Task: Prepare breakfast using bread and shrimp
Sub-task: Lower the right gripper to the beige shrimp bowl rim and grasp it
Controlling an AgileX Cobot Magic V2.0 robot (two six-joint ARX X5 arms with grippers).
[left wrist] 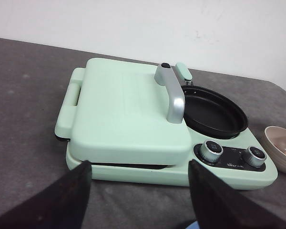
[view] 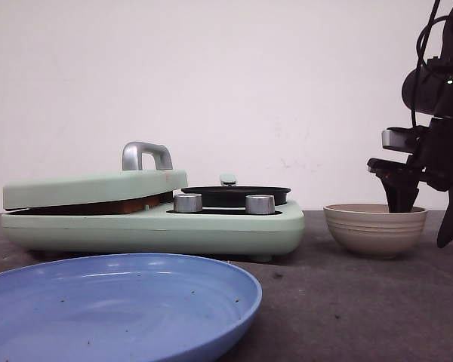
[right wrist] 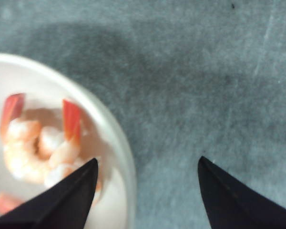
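Two arms are at work, though only the right one shows in the front view, where it stands at the right edge with its wrist turned down and its dark gripper (view: 402,197) lowered into the mouth of a beige ribbed bowl (view: 375,230). Its own camera shows the fingers (right wrist: 66,200) spread apart with nothing between them, one fingertip over the bowl's inside and the other over the grey table (right wrist: 195,81) outside the rim. Several pink shrimp (right wrist: 40,148) with red tails lie in that bowl, just beside the nearer fingertip; whether it touches them cannot be told. The left gripper (left wrist: 138,195) hangs above and in front of a mint-green breakfast maker (left wrist: 133,124), tilted down toward it, its fingers also set wide and empty. That appliance has its sandwich lid shut, a silver handle (left wrist: 172,93) on top, a black round pan (left wrist: 212,112) at its right side and two silver knobs (left wrist: 212,149) on the front. A brown edge shows in the slit under the lid in the front view, perhaps the bread (view: 98,205), but it is too thin to be sure. A blue plate (view: 113,305) sits nearest the camera.
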